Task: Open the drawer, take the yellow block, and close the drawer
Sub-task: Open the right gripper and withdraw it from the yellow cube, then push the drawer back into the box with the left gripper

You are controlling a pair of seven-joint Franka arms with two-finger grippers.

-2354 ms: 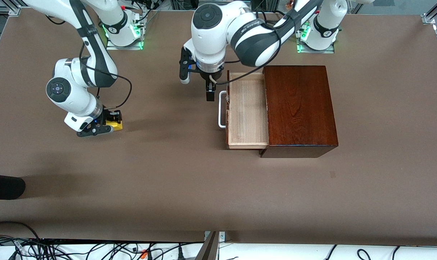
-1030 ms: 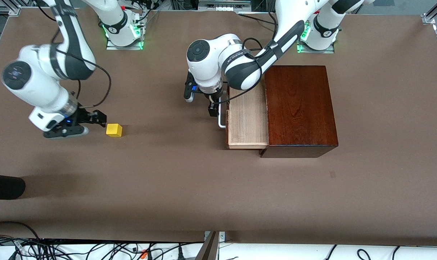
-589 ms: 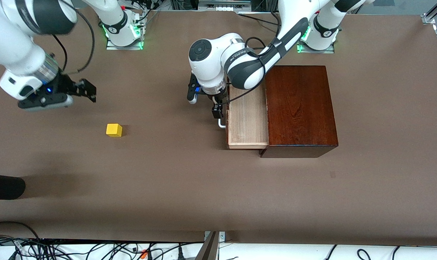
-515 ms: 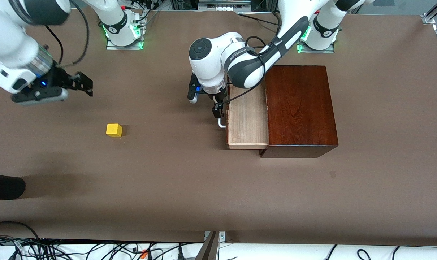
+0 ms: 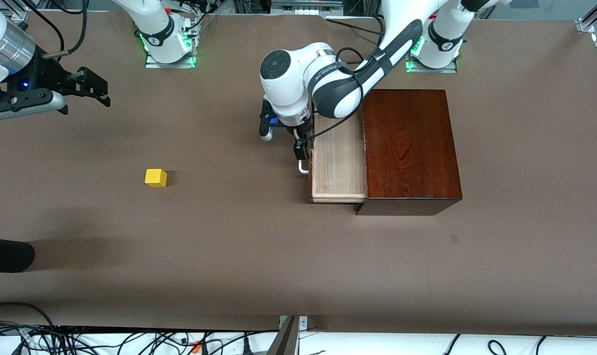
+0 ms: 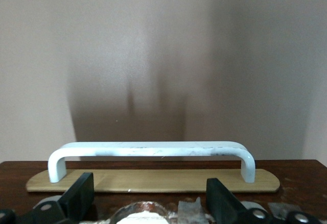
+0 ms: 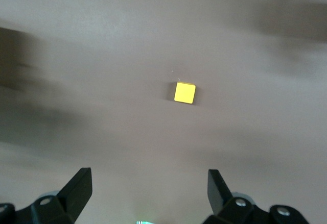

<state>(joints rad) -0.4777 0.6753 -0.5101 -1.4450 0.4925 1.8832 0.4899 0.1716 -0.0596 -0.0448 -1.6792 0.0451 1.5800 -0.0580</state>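
Toward the right arm's end of the table I have the right gripper [image 5: 89, 88] raised over bare tabletop with its fingers spread wide and nothing between them; that arm just waits, out of the way. Next along, the yellow block [image 5: 156, 177] sits alone on the table [image 5: 229, 246], out of the drawer and well apart from the wooden box [image 5: 409, 148], so I judge the taking is done. Further along, the left gripper [image 5: 302, 150] is down at the drawer [image 5: 339, 162] front, by the white handle [image 6: 151, 151]; its wrist view shows the fingers parted, gripping nothing. I read that pose as set for pushing. Only closing remains: the pale tray juts from the box.
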